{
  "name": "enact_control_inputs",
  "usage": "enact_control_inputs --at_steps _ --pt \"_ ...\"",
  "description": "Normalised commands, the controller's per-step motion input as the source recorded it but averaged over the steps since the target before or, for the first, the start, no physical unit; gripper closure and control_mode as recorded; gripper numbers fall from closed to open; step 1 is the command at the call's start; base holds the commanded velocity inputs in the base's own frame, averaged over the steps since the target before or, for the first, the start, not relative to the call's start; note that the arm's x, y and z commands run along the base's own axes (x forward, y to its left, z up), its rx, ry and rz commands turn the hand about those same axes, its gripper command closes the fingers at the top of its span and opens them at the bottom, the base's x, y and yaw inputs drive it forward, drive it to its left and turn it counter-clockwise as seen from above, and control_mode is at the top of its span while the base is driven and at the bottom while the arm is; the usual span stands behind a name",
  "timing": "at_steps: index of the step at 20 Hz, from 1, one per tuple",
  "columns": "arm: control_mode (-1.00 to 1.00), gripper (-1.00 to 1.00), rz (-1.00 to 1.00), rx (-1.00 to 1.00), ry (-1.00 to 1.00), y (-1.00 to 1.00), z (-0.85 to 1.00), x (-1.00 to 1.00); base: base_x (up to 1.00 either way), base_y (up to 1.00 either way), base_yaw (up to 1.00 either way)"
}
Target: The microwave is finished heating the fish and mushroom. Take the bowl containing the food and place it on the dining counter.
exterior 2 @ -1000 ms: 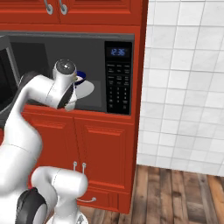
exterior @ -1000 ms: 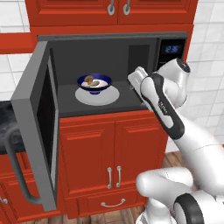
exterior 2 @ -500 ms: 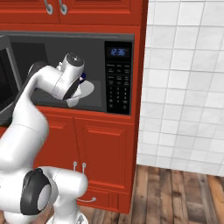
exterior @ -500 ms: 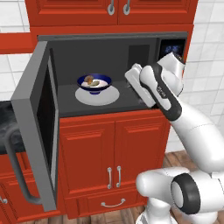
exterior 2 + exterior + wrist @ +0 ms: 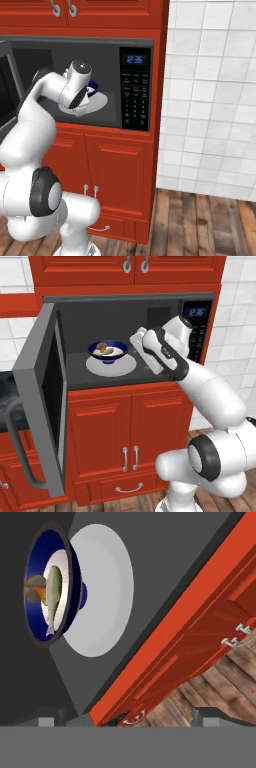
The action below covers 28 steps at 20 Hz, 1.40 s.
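Observation:
The microwave (image 5: 196,338) stands with its door (image 5: 42,401) swung wide to the left. Inside, the dark blue bowl (image 5: 107,350) sits on the white turntable plate (image 5: 114,367) and holds the pale fish (image 5: 54,587) and the brown mushroom (image 5: 34,589). My gripper (image 5: 135,340) is inside the cavity, just right of the bowl and apart from it. It is open, with the fingertips (image 5: 46,721) far apart and nothing between them. From the right base view, my arm covers most of the bowl (image 5: 93,86). The dining counter is out of view.
Red cabinet doors (image 5: 130,431) with silver handles run below the microwave, and more red cabinets (image 5: 135,266) hang above. A black counter edge (image 5: 7,391) shows behind the open door. White tiled wall (image 5: 210,90) and wood floor (image 5: 200,225) lie to the right.
My hand has swung left and reached further into the microwave cavity, closing in on the bowl. The bowl and plate have not moved.

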Motion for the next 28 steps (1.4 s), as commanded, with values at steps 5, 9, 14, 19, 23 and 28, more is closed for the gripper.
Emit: enact_control_inputs --at_steps 5,9,14,19,23,28 --pt "-1.00 -1.00 0.00 0.00 0.00 0.19 -0.05 0.63 0.00 0.00 0.00" --pt "-1.00 -1.00 0.00 0.00 0.00 0.16 -0.23 0.62 0.00 0.00 0.00" --pt "-1.00 -1.00 -0.01 0.00 0.00 0.15 -0.28 0.60 0.00 0.00 0.00" --pt "-1.00 -1.00 -0.02 0.00 0.00 0.12 -0.24 0.59 0.00 0.00 0.00" --pt "-1.00 -1.00 -0.02 0.00 0.00 0.06 -0.21 0.53 0.00 0.00 0.00" --pt "-1.00 -1.00 -0.01 0.00 0.00 0.03 -0.18 0.47 0.00 0.00 0.00"
